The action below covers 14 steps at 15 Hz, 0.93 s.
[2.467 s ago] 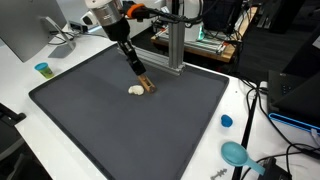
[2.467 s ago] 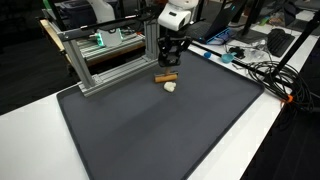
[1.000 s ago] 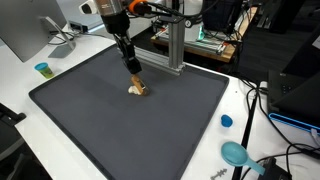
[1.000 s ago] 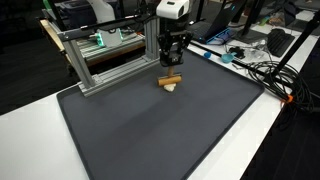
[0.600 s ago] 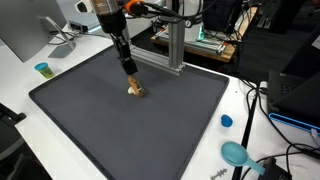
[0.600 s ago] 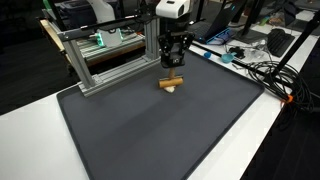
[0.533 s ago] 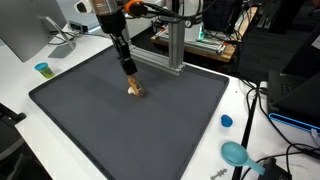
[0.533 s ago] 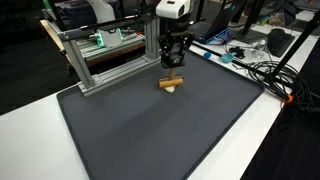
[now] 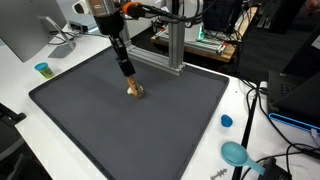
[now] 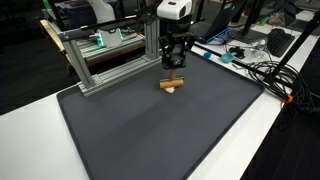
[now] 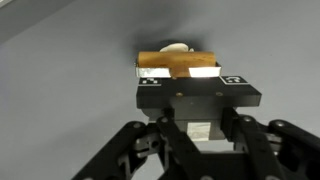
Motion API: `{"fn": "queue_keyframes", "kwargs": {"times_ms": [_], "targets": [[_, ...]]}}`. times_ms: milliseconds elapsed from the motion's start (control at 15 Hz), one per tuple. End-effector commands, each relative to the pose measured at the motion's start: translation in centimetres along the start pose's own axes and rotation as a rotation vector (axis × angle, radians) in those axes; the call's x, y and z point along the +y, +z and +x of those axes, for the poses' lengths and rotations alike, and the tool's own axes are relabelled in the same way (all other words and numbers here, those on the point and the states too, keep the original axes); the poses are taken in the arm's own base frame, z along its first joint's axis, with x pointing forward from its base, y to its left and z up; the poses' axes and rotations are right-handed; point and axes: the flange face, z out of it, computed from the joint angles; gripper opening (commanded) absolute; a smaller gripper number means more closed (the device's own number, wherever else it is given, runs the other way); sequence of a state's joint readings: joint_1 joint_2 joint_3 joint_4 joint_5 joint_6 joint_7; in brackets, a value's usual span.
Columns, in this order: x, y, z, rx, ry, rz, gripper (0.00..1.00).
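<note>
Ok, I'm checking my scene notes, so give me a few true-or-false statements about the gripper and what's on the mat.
The brown cylinder is held above the grey mat. True.
The gripper stands wide open. False: it is shut around the cylinder's handle.
A small white piece sits right beside the cylinder. True.
The blue cap lies on the mat. False: it lies on the white table, off the mat's edge.

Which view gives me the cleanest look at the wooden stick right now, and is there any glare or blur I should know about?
Wrist view: the wooden stick is sharp and brightly lit. The pale pads of the pincer are washed out, and its body is dark. Both exterior views: the light is even, with no glare on the mat. The stick is small but clear.
</note>
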<state>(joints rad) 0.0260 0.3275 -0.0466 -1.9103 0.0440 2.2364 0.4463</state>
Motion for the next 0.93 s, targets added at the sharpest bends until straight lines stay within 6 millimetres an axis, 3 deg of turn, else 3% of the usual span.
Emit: {"fn": "queue_keyframes", "kwargs": {"times_ms": [0,867], "targets": [[0.0,2.4,1.8,0.028,0.022,-0.019,0.22],[0.3,2.6,3.6,0.031,0.056,-0.015,0.22]]}}
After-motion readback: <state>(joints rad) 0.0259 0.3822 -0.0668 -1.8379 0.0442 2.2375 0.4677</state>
